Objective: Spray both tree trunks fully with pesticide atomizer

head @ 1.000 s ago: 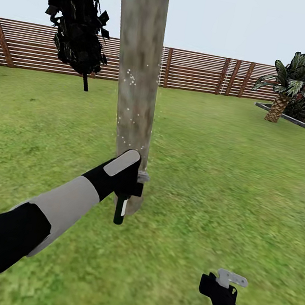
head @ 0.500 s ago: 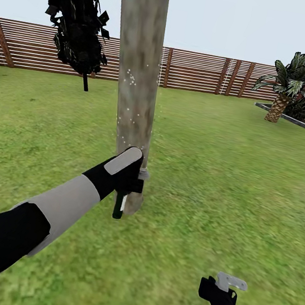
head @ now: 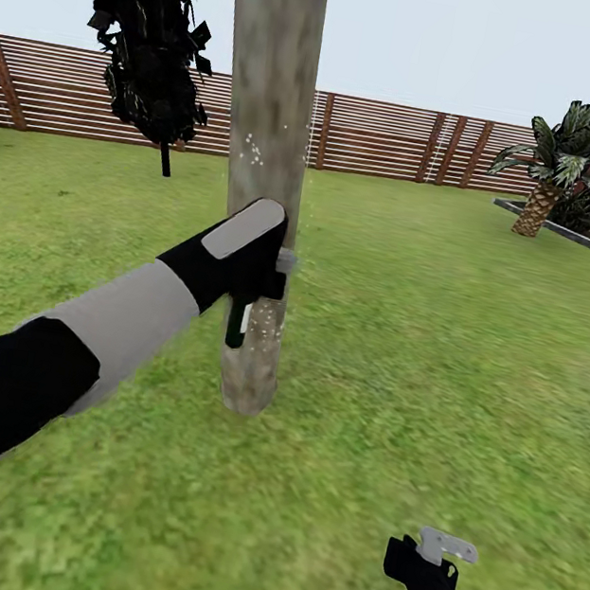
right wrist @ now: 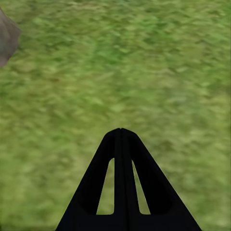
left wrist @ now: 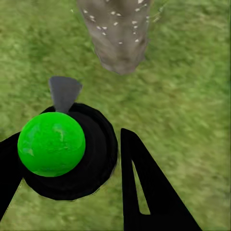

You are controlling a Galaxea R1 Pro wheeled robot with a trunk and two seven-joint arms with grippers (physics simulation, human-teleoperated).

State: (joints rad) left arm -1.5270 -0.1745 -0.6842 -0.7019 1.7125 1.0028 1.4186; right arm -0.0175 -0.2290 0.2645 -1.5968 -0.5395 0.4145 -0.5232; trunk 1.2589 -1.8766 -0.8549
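Note:
A thick grey-brown tree trunk (head: 267,118) rises just ahead of me in the head view. My left gripper (head: 261,282) is shut on the pesticide atomizer (head: 239,322), a slim dark bottle that hangs below the hand right against the trunk at mid height. White pesticide specks (head: 252,149) dot the bark above and beside the bottle. The left wrist view looks down on the atomizer's green-capped dark head (left wrist: 51,143) with its grey nozzle (left wrist: 64,91) aimed at the speckled trunk (left wrist: 118,33); one finger (left wrist: 166,214) stands beside it. My right gripper (head: 444,549) hangs low over the grass, shut and empty (right wrist: 120,132).
Green lawn (head: 438,357) spreads all around. A slatted wooden fence (head: 388,138) closes the back. A dark leafy bush on a thin stem (head: 149,50) stands back left. A short palm (head: 563,157) and a raised border (head: 574,234) sit back right.
My left arm has lifted the atomizer up along the trunk from near its base to mid height. The right arm has stayed put.

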